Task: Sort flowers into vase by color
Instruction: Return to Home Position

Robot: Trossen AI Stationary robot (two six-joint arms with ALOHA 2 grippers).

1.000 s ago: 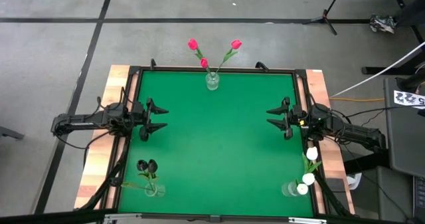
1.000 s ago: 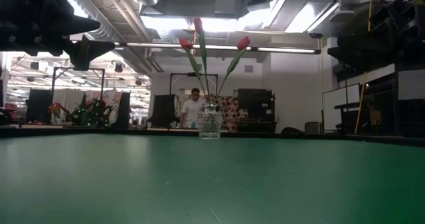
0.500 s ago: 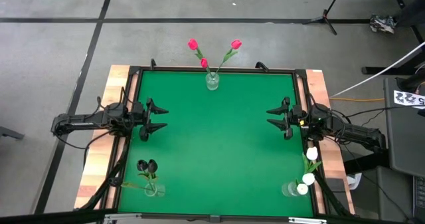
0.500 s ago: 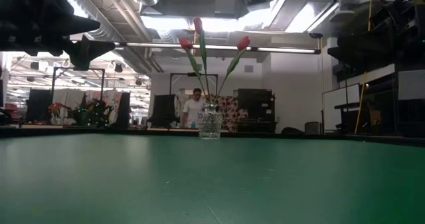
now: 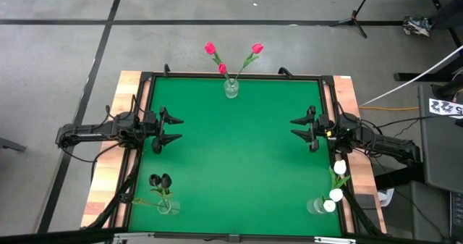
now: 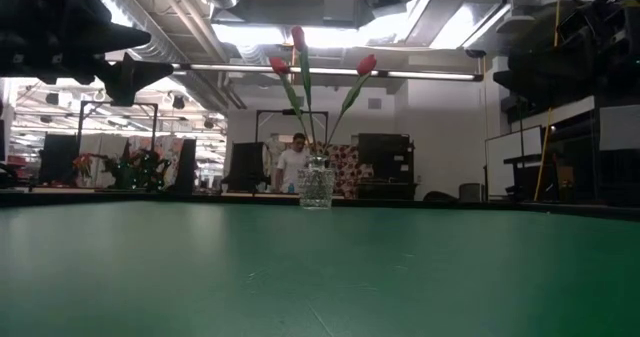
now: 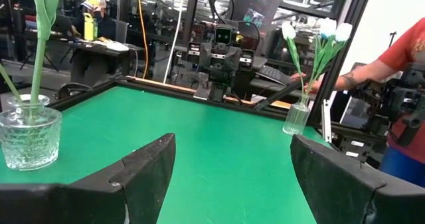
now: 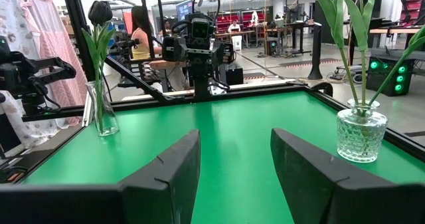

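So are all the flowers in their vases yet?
Looks like it. Pink flowers stand in the far vase, dark flowers in the near-left vase, white flowers in the near-right vase. The left hand and right hand hang open, holding nothing. No loose flower lies on the green mat, so nothing seems left.

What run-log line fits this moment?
left end effector: open; right end effector: open; pink flowers, white flowers, dark flowers: sorted by colour

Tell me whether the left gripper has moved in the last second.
No. The left gripper sits open at the same spot beside the table's left rail in the high view.
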